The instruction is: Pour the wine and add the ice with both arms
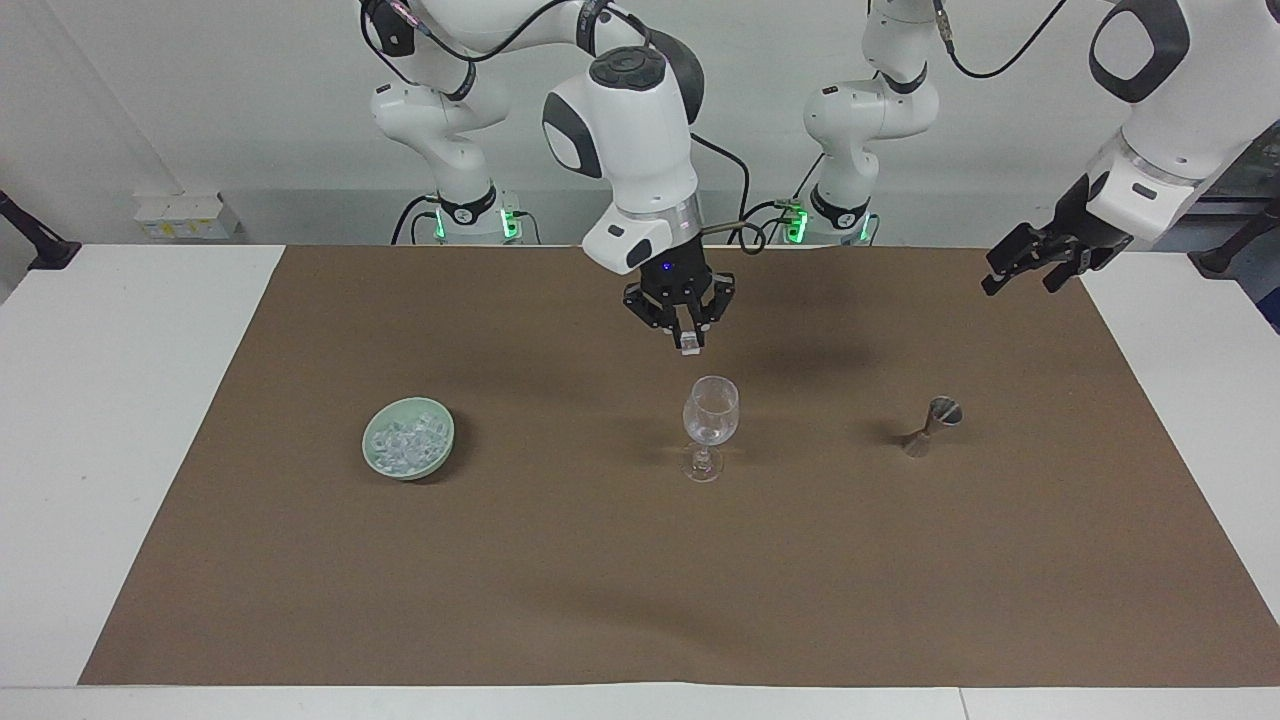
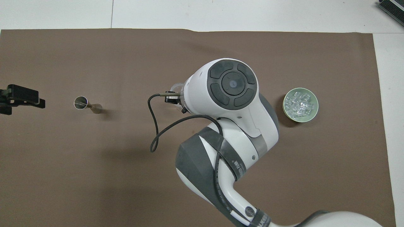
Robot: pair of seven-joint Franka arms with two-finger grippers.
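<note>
Ice cube (image 1: 689, 343) | right fingers (image 1: 683, 331) pinch it above glass (image 1: 710, 410) | left fingers (image 1: 1012, 262) spread | writing unreadable

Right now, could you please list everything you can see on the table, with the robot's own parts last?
Table: one, white.
Mat: one, brown, covering the table's middle.
Bowl: one, pale green, toward the right arm's end.
Ice: many clear chunks, in the bowl.
Ice cube: one, clear, in the right claw.
Wine glass: one, clear, upright, mid-mat.
Jigger: one, silver metal, upright, toward the left arm's end.
Right claw: black, shut on the ice cube, raised over the wine glass.
Left claw: black, open, waiting over the mat's edge.
</note>
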